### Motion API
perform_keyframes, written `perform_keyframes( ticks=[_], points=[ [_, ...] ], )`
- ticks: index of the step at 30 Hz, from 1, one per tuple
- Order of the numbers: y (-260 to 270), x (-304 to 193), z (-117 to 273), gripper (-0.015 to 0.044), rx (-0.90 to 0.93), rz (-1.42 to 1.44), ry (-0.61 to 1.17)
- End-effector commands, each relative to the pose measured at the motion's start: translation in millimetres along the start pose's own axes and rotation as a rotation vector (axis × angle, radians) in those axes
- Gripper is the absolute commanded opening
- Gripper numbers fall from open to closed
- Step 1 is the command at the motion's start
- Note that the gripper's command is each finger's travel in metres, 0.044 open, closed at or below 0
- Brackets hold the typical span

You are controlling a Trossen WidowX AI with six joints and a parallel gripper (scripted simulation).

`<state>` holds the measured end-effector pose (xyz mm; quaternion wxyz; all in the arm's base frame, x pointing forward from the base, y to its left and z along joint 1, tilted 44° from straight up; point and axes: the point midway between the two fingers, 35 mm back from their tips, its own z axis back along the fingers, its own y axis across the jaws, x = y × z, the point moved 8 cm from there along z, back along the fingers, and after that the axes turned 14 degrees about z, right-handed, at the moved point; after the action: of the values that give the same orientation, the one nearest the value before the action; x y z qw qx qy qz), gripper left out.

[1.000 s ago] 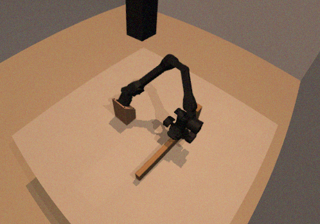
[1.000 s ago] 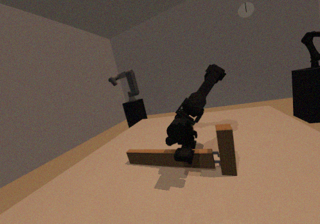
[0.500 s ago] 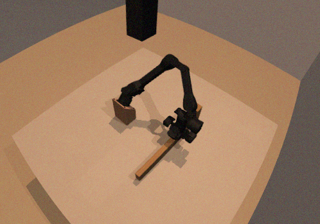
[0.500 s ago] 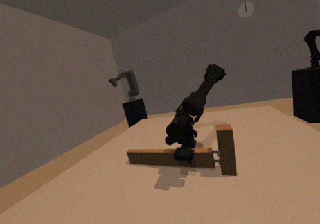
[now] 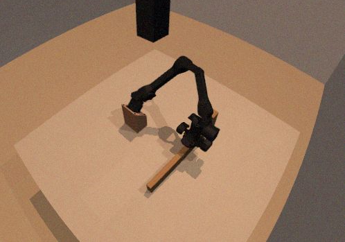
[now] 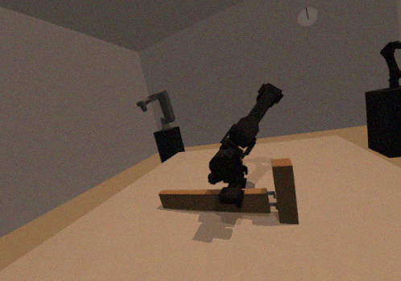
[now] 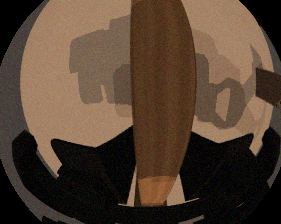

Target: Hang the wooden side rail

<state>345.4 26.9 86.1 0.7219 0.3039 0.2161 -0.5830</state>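
Note:
The wooden rail [image 5: 167, 168] [image 6: 189, 200] [image 7: 162, 90] lies low and nearly level. My gripper [image 5: 190, 145] [image 6: 232, 196] is shut on it, nearer its hook end. The rail's far end is at or very close to the table; I cannot tell whether it touches. Two grey steel hooks, the upper hook [image 6: 270, 193] and the lower hook [image 6: 274, 204], reach from the rail's end to the upright post [image 6: 286, 193]. Their tips are hidden at the post's side, and the pins and slot do not show. I cannot tell whether the hooks sit on the pins.
A brown block [image 5: 134, 120] [image 7: 271, 87] stands at the arm's other end in the top view. My arm [image 5: 182, 64] [image 6: 267, 97] arches above the table. Black pedestals [image 5: 152, 15] [image 6: 171, 142] with other arms stand in the background, beyond the pale mat.

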Motion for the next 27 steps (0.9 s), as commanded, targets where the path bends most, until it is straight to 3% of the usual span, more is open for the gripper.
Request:
perform_keyframes(
  ticks=[1, 27],
  points=[
    [1.8, 1.7, 6.1, 0.0, 0.014, -0.003, -0.005],
    [1.8, 1.7, 10.4, 0.0, 0.014, -0.003, -0.005]
  ],
)
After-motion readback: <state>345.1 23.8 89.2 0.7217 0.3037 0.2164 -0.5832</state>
